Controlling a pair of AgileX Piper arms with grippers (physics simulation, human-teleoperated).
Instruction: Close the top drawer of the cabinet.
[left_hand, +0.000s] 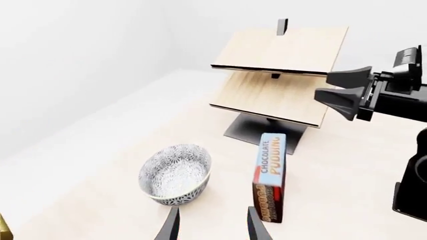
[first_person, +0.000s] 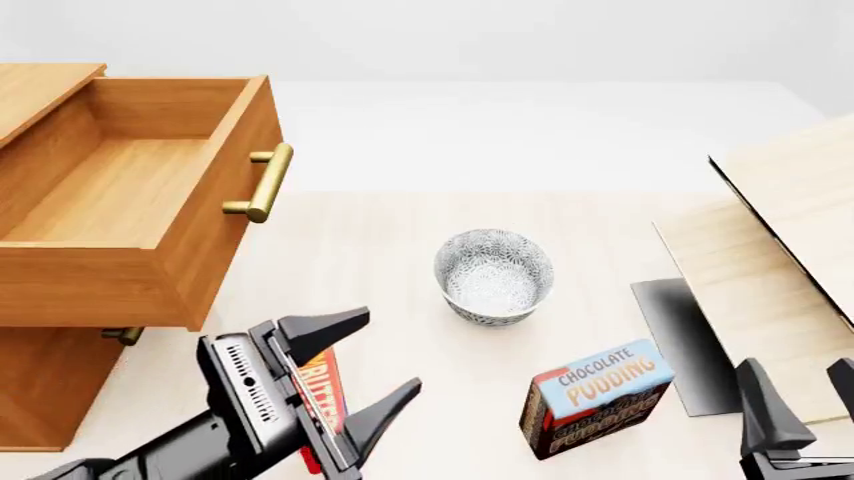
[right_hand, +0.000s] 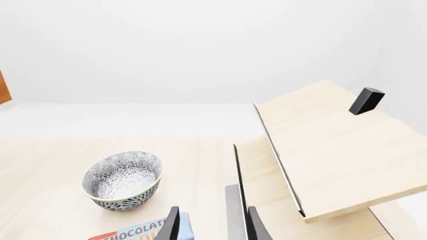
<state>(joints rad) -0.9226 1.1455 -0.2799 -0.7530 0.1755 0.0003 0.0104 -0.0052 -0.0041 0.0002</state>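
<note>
At far left of the front view: large honey-brown wooden cabinet (first_person: 47, 385), its flat top cut by the frame's upper-left corner. Upper box-shaped top drawer (first_person: 120, 200) of the same wood stands pulled well out over the pale wooden counter (first_person: 387, 240); interior bare; brass bar handle (first_person: 267, 182) on its front faces the counter's middle. Lower drawer beneath, only a stub of its brass handle (first_person: 123, 336) visible.

Left end effector (first_person: 363, 372): black, two pointed fingers spread apart, nothing between them; sits low at the near edge, just below and to the right of the drawer's front corner, apart from it. A red box (first_person: 320, 392) with partly hidden lettering lies behind its fingers.

Centre: patterned grey-white ceramic bowl (first_person: 494, 276), upright, free counter between it and the drawer handle.

Near right: blue-and-brown "Chocolate Pudding" carton (first_person: 597, 397), well apart from the bowl.

Far right: two tilted light-wood boards (first_person: 787, 250) on a dark grey base plate (first_person: 683, 345), their edges running out of frame.

Right end effector (first_person: 801, 395): black, at the lower right corner beside the base plate, fingers parted and empty.
</note>
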